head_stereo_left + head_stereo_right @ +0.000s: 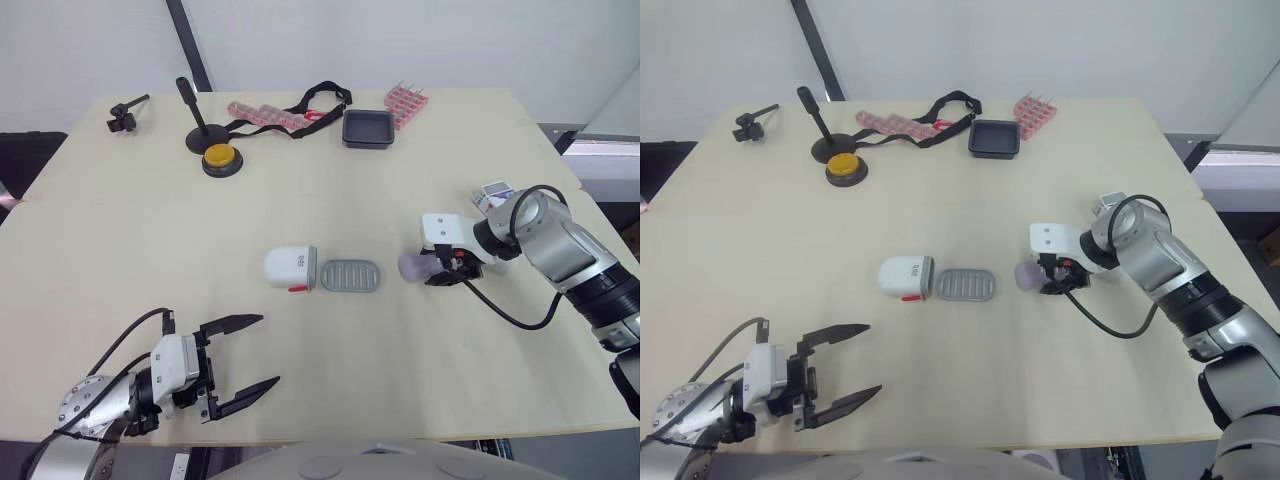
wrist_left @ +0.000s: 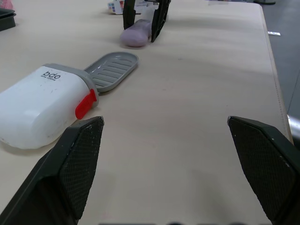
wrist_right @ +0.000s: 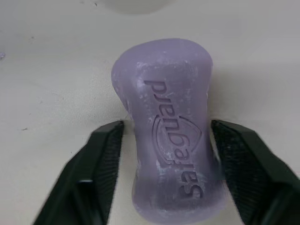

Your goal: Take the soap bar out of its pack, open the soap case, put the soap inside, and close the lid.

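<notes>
You have the soap (image 3: 166, 131) between the two fingers of the right gripper (image 1: 432, 270). They are at both its sides, and the jaws are still closing on it. The soap is purple, its stamped letters face up, and in the left wrist view it seems to lie on the table (image 1: 120, 260). It is to the right of the case (image 1: 291, 267), not inside it. The case is near the table's middle and it is open: the white shell lies on its side, and the gray ribbed part (image 1: 350, 275) lies flat just beside it, between the shell and the soap and apart from the soap. The pack (image 1: 492, 192) sits behind the right arm. Your left gripper (image 1: 270, 349) is by the near edge, jaws wide open and holding nothing, pointing toward the case. A yellow button (image 1: 221, 158) and a black tray (image 1: 367, 128) are at the far side
</notes>
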